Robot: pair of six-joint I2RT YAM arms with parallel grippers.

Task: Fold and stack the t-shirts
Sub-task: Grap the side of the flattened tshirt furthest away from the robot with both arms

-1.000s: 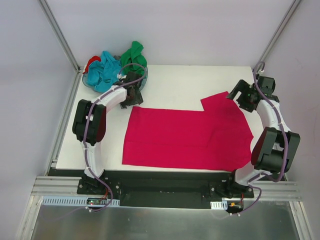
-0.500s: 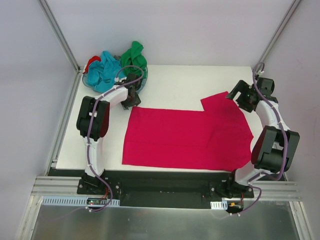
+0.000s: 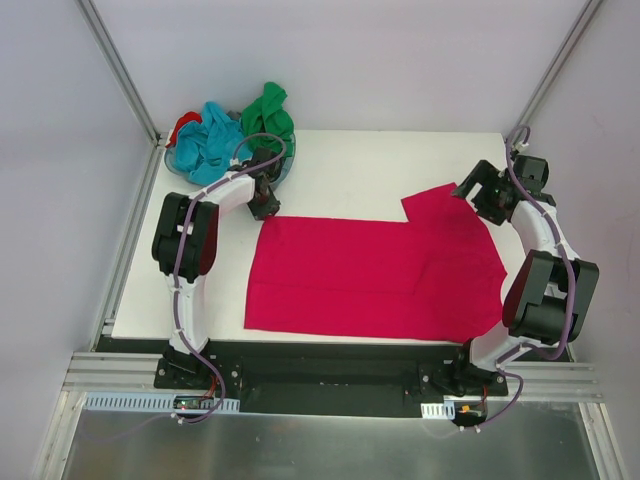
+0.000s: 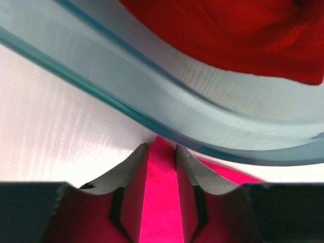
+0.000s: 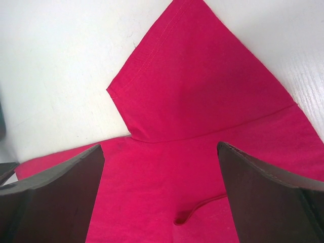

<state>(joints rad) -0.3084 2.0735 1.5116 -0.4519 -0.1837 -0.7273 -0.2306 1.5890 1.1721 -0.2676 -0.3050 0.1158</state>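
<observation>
Pinching crimson-pink t-shirt [image 3: 370,275], left end effector [image 4: 161,148], right end effector [image 5: 159,149] spread

The crimson-pink t-shirt [image 3: 370,275] lay spread flat across the middle of the top view as a wide, smooth rectangle, with one sleeve jutting toward the upper right. At upper left, three crumpled shirts sat bunched together: a turquoise-blue t-shirt [image 3: 208,145], a green t-shirt [image 3: 268,112] just right of it, and a red t-shirt [image 3: 183,125] that was barely showing at its left.

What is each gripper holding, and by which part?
The left gripper pinches the crimson t-shirt by its far hem corner beside the basket. The right gripper is open above the sleeve, holding nothing.
</observation>
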